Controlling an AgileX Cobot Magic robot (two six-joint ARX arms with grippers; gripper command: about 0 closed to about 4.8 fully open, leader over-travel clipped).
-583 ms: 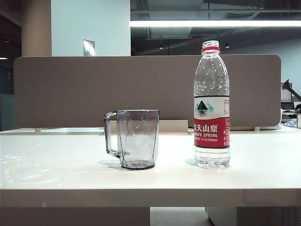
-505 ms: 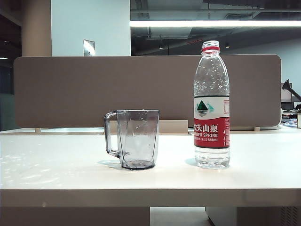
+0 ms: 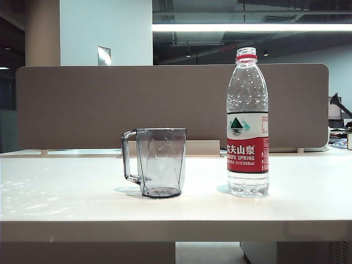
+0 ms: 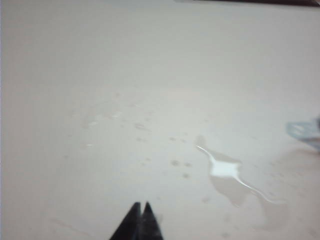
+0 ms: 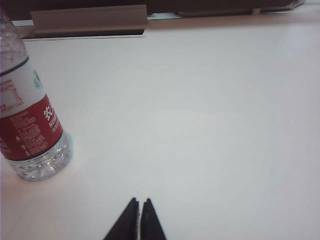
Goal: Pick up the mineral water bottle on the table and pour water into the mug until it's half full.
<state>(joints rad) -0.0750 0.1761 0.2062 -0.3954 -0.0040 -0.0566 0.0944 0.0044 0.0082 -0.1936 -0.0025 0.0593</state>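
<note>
Nothing is grasped yet: the left hand (image 4: 141, 207) and right hand (image 5: 139, 204) hover over the tabletop (image 3: 66, 192), fingers together. Next, the right hand must open around the bottle (image 5: 27, 120), which stands beside the mug (image 3: 160, 162).

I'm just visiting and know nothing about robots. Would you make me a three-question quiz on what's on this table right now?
1. True or false: the bottle has no cap.
2. Which way does the mug handle point in the exterior view: A) toward the bottle, B) away from it?
3. The right claw is ____ (open/shut).

Key: 1 true, only the red neck ring shows. 2 B. 3 shut, and so is the left claw; both hold nothing.
</note>
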